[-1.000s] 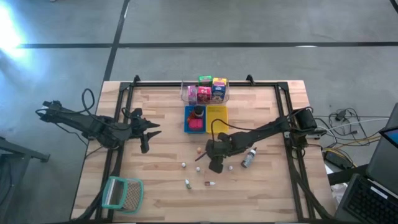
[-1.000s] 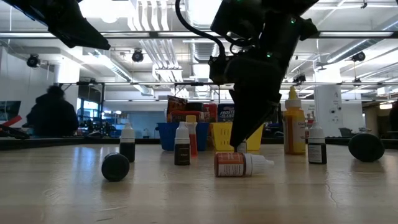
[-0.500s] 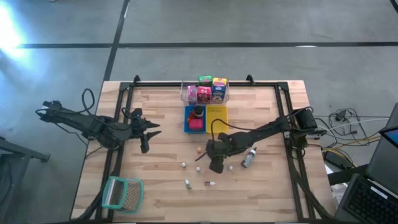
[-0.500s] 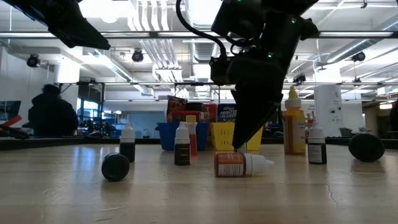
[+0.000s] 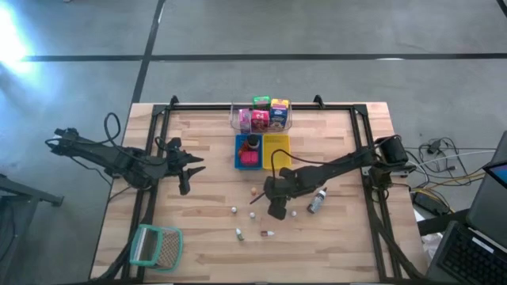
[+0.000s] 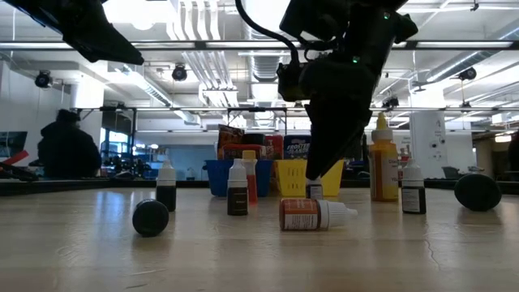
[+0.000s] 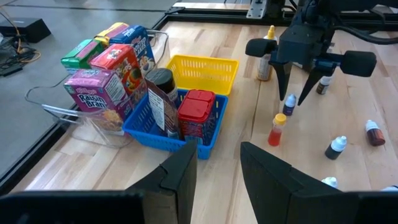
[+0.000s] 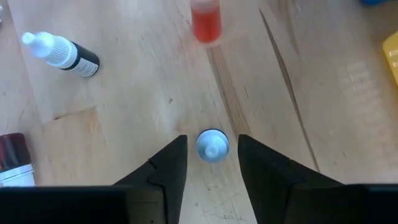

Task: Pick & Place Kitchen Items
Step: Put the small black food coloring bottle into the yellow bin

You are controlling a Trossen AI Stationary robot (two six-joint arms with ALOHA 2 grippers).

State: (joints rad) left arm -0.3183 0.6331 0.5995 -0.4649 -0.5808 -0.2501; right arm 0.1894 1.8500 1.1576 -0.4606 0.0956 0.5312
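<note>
Two arms showed from above, and almost nothing had changed over the last second: the right gripper [image 5: 276,207] hung over the same patch of pale plank table [image 5: 206,237], its wrist only slightly turned, while the left gripper [image 5: 190,169] waited unmoved, well left of the blue tray [image 5: 238,154]. That tray held a red packet [image 5: 251,158] and a dark jar [image 5: 252,143]; the yellow tray [image 5: 276,146] sat touching its right side, and the clear tub [image 5: 261,116] of colourful boxes stood just behind both. Small dropper bottles [image 5: 238,233] lay scattered in front of the trays, with open wood around them; a teal-rimmed mesh basket [image 5: 155,245] lay far off, at the table's front left.

From table height the right gripper [image 6: 318,180] pointed down at a slant, fingertips above a small upright bottle [image 6: 315,190], just behind an orange-labelled bottle [image 6: 308,214] lying on its side. A dark bottle, lying end-on, rested left of that bottle.

Past the left wrist's parted, empty fingers [image 7: 180,175] the ribbed plastic baskets and glossy cereal boxes [image 7: 106,74] stood close, the right arm farther off.

From the right wrist, a blue-capped bottle [image 8: 212,145] stood upright between the two dark fingers [image 8: 166,163], which were parted and not touching it. An orange bottle [image 8: 205,20] and a black bottle [image 8: 62,53] lay beyond it.
</note>
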